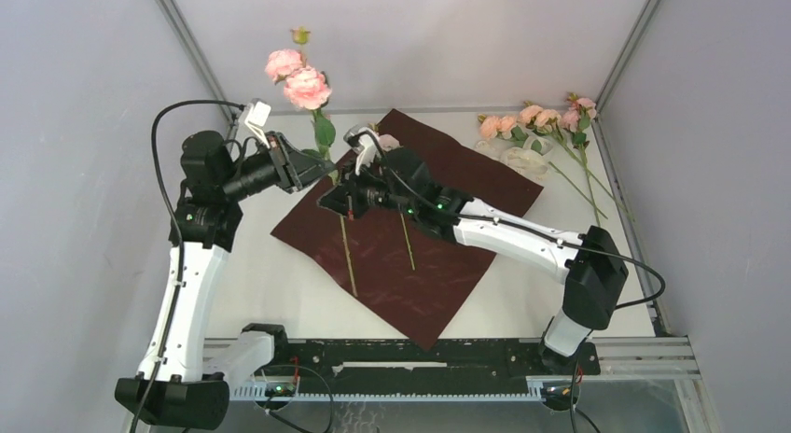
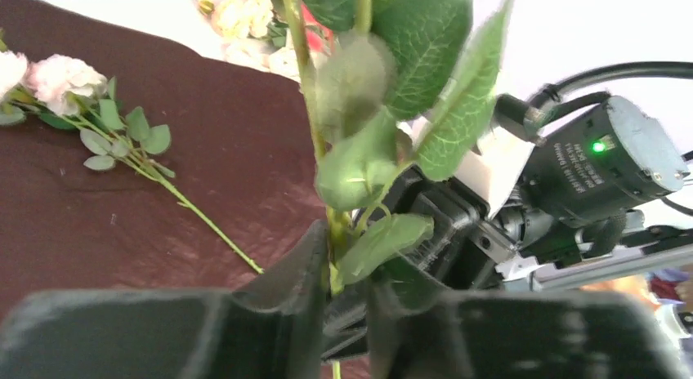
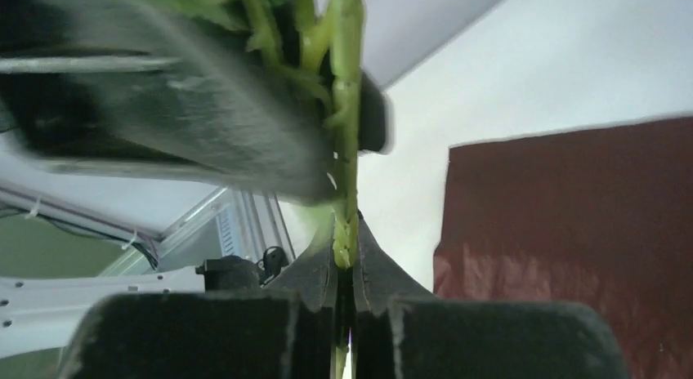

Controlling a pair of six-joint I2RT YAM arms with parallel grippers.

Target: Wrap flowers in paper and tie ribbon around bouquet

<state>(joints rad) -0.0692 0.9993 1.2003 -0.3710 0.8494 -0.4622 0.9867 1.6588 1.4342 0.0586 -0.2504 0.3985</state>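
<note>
A flower stem with two pink roses is held upright above the red paper. My left gripper is opening around this stem among the leaves, seen close up in the left wrist view. Just below it my right gripper is shut on the same green stem, its fingertips pinching it. The stem's lower end hangs over the paper. A second pink flower lies flat on the paper. The cream ribbon lies at the back right.
More pink flowers with long stems lie on the white table at the back right, beside the ribbon. Grey walls close in both sides. The paper's edge shows to the right in the right wrist view.
</note>
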